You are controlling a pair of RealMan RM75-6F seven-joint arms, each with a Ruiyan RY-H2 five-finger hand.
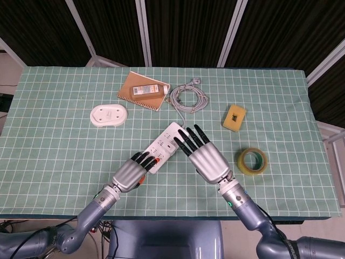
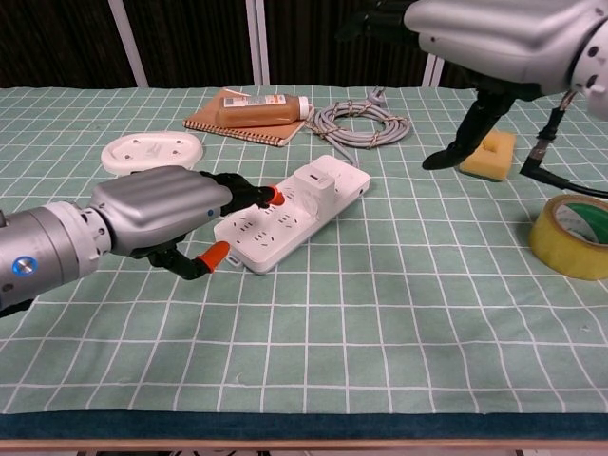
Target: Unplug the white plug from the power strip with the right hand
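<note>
Hovering over the near end of the power strip point(image 2: 285, 217), the left hand point(image 1: 131, 171) is held empty, fingers loosely extended. The right hand point(image 1: 204, 156) is poised above the strip's far half, fingers spread wide and empty. Beneath and just ahead of its fingertips, the white plug point(image 2: 314, 186) is seated upright; the strip's long axis runs diagonally toward the coiled cable point(image 1: 187, 99).

The table point(image 1: 54, 140) carries one power strip point(image 2: 277, 223) with one white plug point(image 2: 317, 183) seated in it. Far from the robot lie one notebook point(image 1: 135, 83) with one brown bottle point(image 1: 147, 90) on top, and one coiled grey cable point(image 1: 188, 97). There is one white oval base point(image 1: 109, 115) at left, one yellow sponge block point(image 1: 235, 118) and one tape roll point(image 1: 252, 161) at right. Two hands are in view: left hand point(image 1: 131, 171), right hand point(image 1: 205, 157).
</note>
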